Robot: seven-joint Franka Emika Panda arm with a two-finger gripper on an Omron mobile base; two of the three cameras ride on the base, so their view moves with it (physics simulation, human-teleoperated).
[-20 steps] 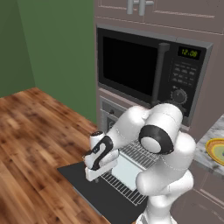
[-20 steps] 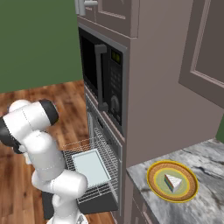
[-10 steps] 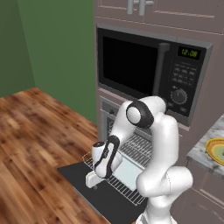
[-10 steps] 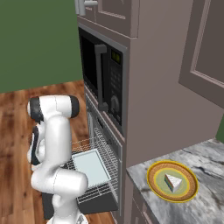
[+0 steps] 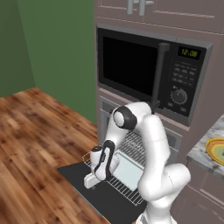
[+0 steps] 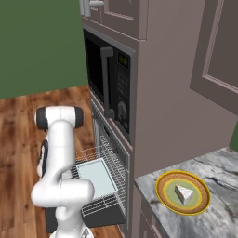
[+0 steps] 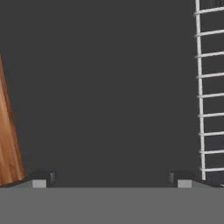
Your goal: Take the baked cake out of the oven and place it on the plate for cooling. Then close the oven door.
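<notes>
In the left base view, the oven (image 5: pixel 175 138) was seen at centre right, below the black microwave (image 5: pixel 151 72). The oven door (image 5: pixel 74 175) was dropped open and lay flat at the lower centre of the frame, with the wire rack (image 5: pixel 131 151) drawn out above it and a pale tray (image 5: pixel 129 168) resting on the rack. The arm was bent down from the centre, and the gripper (image 5: pixel 90 181) was held low at the door's front left edge. The plate (image 5: pixel 215 150) was cut by the right edge, on the grey counter (image 5: pixel 199 151).

In the right base view, the plate (image 6: pixel 182 192) was seen at lower right on the marble counter (image 6: pixel 218 204), with a wedge of cake (image 6: pixel 183 192) lying on its centre. The open door (image 6: pixel 104 216) showed under the rack (image 6: pixel 109 160) and tray (image 6: pixel 96 176) at lower centre.

In the hand view, the dark door panel (image 7: pixel 105 87) took up most of the frame, with wood floor (image 7: pixel 8 140) at the left edge and rack wires (image 7: pixel 203 87) at the right. The two fingertips (image 7: pixel 39 179) were spread wide at the bottom, and nothing was held between them.
</notes>
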